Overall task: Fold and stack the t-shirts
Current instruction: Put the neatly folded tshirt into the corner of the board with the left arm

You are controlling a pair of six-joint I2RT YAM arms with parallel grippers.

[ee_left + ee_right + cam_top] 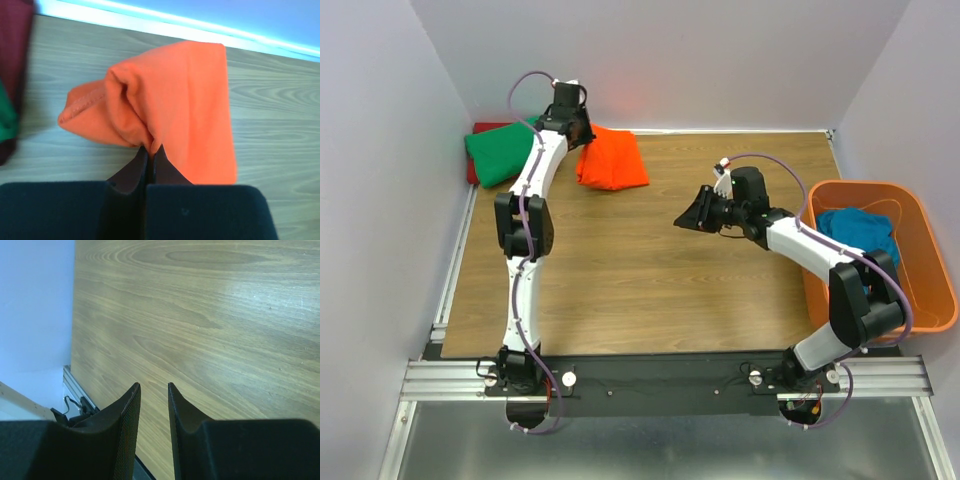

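Pinching a bunched fold of the orange tee (190, 100), the left gripper (151, 147) has its jaws pressed together on the cloth, no gap btwn them. The fold is gathered up at the fingertips. The rest of the tee hangs from the gripper in a rough rectangle, w/ a hemmed edge sticking out to the left in the wrist view.

From the top view, the orange tee (615, 160) hangs over the far side of the table, left of centre, near the back wall. The left gripper (582, 135) is at its far-left corner, arm stretched fwd.

Just left of it, in the far-left corner, the green tee (500, 150) lies folded on top of the dark red tee (485, 127), which shows only as a strip around the edges. Both appear at the left edge of the left wrist view: dark red tee (12, 40), green tee (6, 120).

The right gripper (682, 220) hangs over bare wood mid-table, well apart from any shirt, pointing left. Wrist view: right gripper (154, 386) jaws a narrow slit apart, nothing btwn them, only table (225, 315) below.

The teal tee (860, 232) lies crumpled inside the orange basket (932, 285) at the right edge of the table.
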